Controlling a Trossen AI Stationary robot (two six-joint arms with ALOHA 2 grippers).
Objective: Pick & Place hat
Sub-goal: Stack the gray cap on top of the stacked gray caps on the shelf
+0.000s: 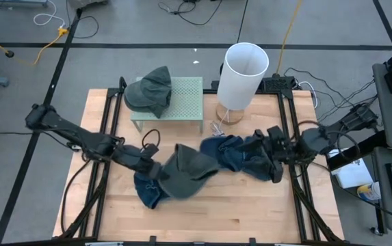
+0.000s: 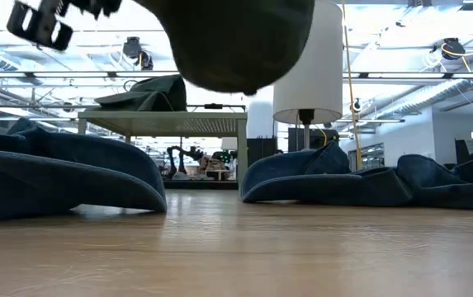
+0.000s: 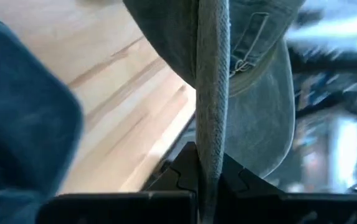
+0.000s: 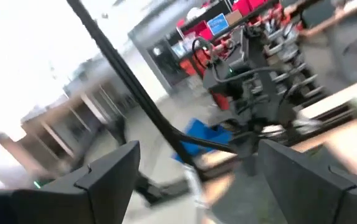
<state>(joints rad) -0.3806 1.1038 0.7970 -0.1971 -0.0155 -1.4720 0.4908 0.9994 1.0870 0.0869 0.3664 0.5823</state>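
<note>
An olive-grey cap is held above the table by my left gripper, which is shut on it; in the low view the cap hangs clear of the wood. A second olive cap rests on a small green stand. Under the held cap, a dark blue cap lies on the table, and more blue caps lie in a pile to the right. My right gripper is open high above the right end of that pile, with nothing between its fingers. My left gripper pinches the olive-grey cap's brim edge between its two fingers, coming at a slant from the table's left side. The brim stands edge-on between the fingers, and the crown reaches out beyond them. The cap is lifted clear of the table.
A lamp with a white shade stands on a round wooden base behind the blue caps, next to the green stand. Black frame rails run along the table's left and right sides. Bare wood lies toward the near edge.
</note>
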